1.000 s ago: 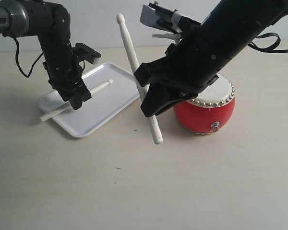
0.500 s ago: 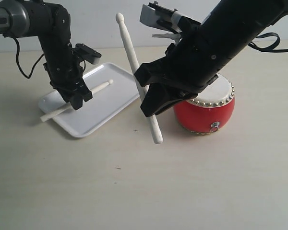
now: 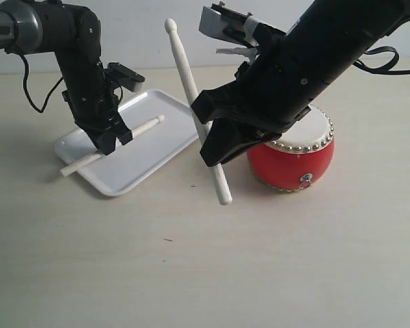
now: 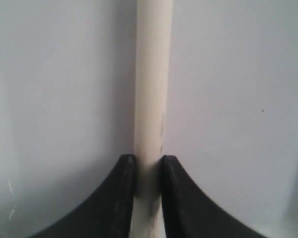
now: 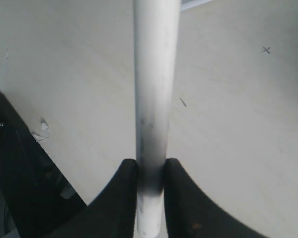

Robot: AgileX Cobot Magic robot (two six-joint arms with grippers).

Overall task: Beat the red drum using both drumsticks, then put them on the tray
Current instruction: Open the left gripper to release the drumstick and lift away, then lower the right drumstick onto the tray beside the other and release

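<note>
On my exterior feed the left claw pinches a thin pale cream wooden drumstick over the flat glossy white plastic tray, which lies at 10 o'clock on the pale counter. That stick's rounded tip points to 2 o'clock and its butt overhangs the rim toward 8 o'clock. The right claw is clamped on the second cream drumstick, held steeply, tip toward 11 o'clock. At its 3 o'clock, partly behind the arm, stands the small glossy red barrel drum, apart from the tray.
</note>
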